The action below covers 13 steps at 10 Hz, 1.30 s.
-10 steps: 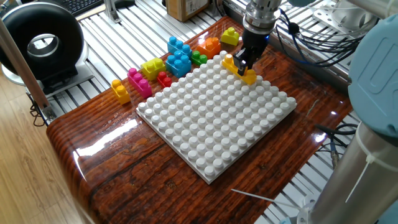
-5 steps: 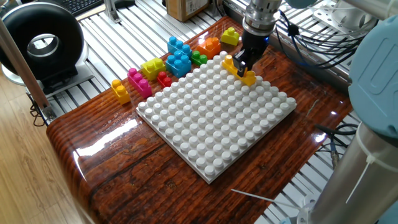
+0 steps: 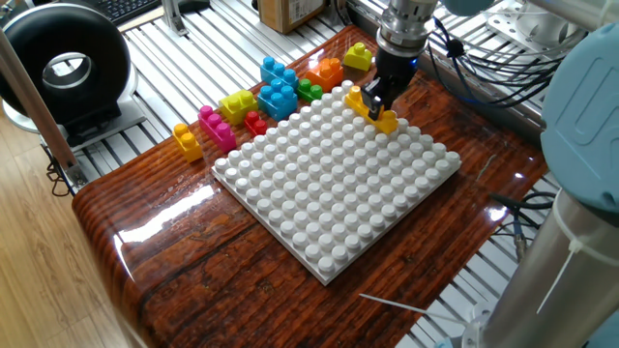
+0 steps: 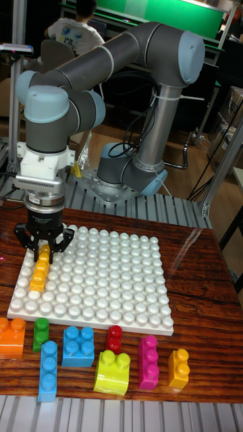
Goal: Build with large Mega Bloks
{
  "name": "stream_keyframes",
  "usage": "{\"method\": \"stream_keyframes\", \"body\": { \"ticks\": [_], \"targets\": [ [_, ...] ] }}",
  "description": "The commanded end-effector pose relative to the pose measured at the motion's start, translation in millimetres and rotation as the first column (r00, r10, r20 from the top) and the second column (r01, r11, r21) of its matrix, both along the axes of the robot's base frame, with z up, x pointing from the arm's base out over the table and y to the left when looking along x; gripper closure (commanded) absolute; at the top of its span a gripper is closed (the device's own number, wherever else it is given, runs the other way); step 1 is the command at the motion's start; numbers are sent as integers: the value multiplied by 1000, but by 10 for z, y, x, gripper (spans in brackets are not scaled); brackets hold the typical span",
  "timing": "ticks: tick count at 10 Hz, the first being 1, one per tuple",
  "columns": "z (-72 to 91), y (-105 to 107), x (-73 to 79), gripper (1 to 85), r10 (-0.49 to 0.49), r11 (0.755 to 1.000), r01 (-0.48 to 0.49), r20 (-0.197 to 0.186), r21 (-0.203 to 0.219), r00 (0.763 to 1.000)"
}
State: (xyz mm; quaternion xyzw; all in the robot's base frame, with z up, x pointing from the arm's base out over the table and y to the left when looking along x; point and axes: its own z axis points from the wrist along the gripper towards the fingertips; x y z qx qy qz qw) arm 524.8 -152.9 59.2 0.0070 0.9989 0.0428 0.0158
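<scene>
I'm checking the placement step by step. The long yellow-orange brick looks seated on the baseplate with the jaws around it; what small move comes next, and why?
Probably open the jaws and lift straight up. The yellow-orange brick lies flat along the white baseplate edge, and the gripper closes on its far end. Loose bricks such as the blue brick wait beside the plate.

Ten Mega Bloks [image 4: 79,346], one baseplate [image 4: 108,283]

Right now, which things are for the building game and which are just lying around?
For building: white baseplate; the gripper on the long yellow-orange brick; loose bricks: orange, green, two blue, red, two lime yellow, pink, small yellow-orange.

Just around: black round device, cardboard box.
</scene>
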Motion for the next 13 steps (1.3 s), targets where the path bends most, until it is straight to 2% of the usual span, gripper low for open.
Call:
{"method": "stream_keyframes", "body": {
  "ticks": [1,3,7,9,11,13],
  "targets": [
    [70,7,-22,847,-15,1000,15,0,11,1000],
    [-34,26,13,847,-21,1000,21,12,7,1000],
    [-122,32,48,847,-17,1000,17,21,2,1000],
    [-80,-23,51,847,-9,1000,9,14,-4,1000],
    [80,-129,26,847,13,1000,-13,-10,-2,1000],
    [-49,-90,3,847,-16,1000,16,2,-19,1000]
  ]
}}
